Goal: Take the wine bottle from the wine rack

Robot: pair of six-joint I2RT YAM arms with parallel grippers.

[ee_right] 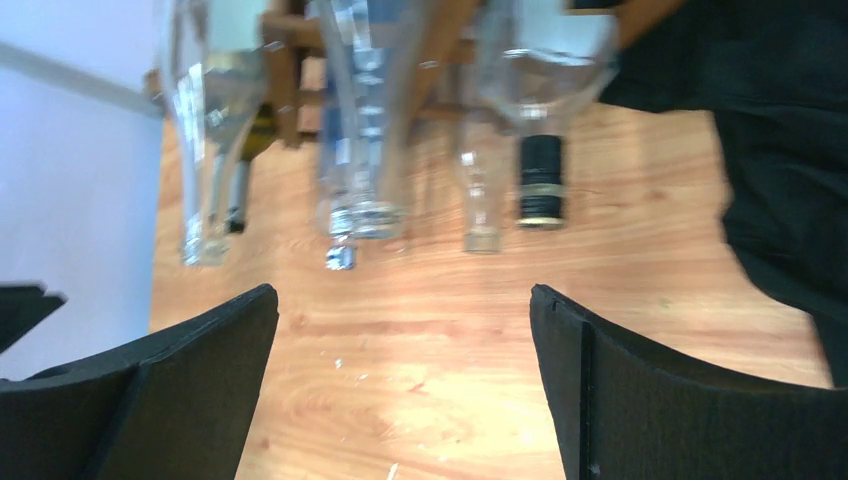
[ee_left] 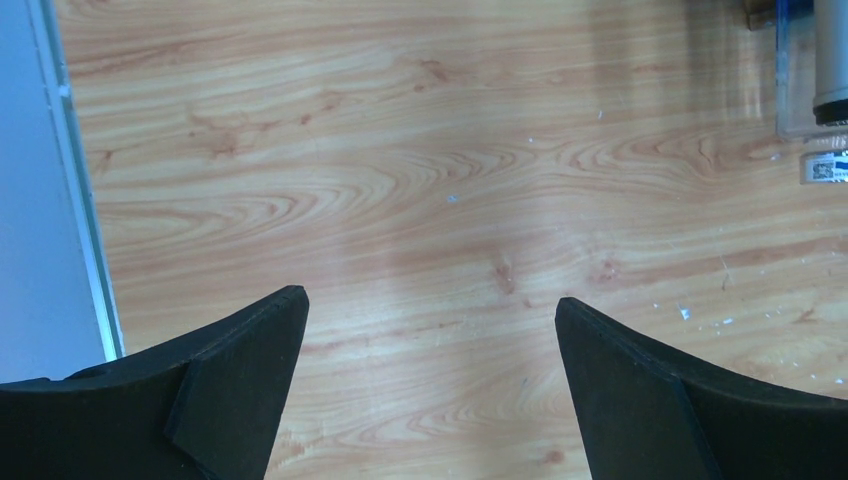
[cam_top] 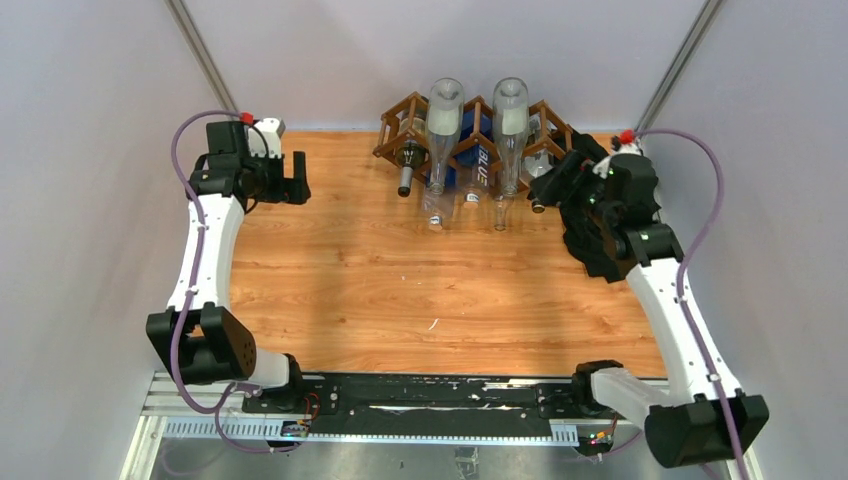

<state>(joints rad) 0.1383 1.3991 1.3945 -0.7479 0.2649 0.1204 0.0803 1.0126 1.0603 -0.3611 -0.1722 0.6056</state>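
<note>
The clear glass wine bottle with a black-capped neck (ee_right: pixel 541 180) lies in the dark brown wooden lattice rack (cam_top: pixel 398 118) at the far edge of the wood-grain worktop (cam_top: pixel 400 290), neck outward, so the right fingers (ee_right: pixel 650 400) face it spread apart; the left fingers (ee_left: pixel 680 400), also apart, idle aside.

"BLUE" — on the blue bottle (cam_top: pixel 481 166) label.

Wine rack (cam_top: pixel 476 120) with bottles (cam_top: pixel 444 125) at far edge, right end effector (cam_top: pixel 548 192) beside it

Robot lab test cell, plain white partition walls (cam_top: pixel 90 60), wood-grain tabletop (cam_top: pixel 400 290), aluminium mounting rail (cam_top: pixel 430 432) along near edge
</note>
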